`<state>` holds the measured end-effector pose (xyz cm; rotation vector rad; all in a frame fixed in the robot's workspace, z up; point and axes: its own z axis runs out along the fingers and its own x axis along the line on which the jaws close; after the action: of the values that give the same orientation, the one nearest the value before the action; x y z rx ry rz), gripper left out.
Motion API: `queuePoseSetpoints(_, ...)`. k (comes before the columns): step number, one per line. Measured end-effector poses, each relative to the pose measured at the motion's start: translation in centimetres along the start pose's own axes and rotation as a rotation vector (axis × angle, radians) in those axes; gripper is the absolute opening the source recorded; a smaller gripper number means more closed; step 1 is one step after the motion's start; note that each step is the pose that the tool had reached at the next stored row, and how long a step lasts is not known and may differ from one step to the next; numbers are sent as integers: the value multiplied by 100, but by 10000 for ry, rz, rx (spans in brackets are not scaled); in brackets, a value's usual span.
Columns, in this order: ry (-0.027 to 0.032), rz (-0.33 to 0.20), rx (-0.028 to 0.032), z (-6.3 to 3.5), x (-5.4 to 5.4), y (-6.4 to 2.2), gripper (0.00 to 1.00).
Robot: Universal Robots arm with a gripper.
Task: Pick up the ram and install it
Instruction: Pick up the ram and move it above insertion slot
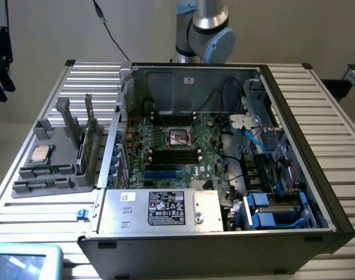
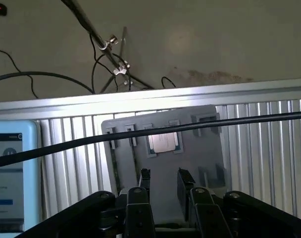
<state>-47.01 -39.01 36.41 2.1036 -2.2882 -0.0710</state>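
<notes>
The ram [image 1: 47, 171] is a long narrow green stick lying on edge in a slot of the grey holder [image 1: 55, 131], on the table to the exterior view's left of the open computer case. A second like stick [image 1: 41, 186] lies in the slot in front of it. From the wrist view the ram [image 2: 134, 156] shows as a thin dark strip beside the silver processor chip [image 2: 164, 142]. My gripper [image 2: 164, 184] hangs well above the holder, open, with nothing between its black fingers [image 2: 144, 181]. The motherboard's black slots [image 1: 175, 155] lie inside the case.
A taller green card [image 1: 91, 135] stands upright in the holder near the case wall [image 1: 114, 146]. A black cable [image 2: 200, 124] crosses the wrist view. A tablet [image 1: 23, 261] lies at the table's front corner. The power supply [image 1: 160, 209] fills the left part of the case front.
</notes>
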Motion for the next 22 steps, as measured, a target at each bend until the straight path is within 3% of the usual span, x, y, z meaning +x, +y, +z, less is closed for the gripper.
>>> queuePoseSetpoints(7,15,-365,-2,134,10,97,35)
queuePoseSetpoints(15,8,-1050,-131,297,47,94,35)
queuePoseSetpoints(22,29,-1456,-136,384,64,91,35)
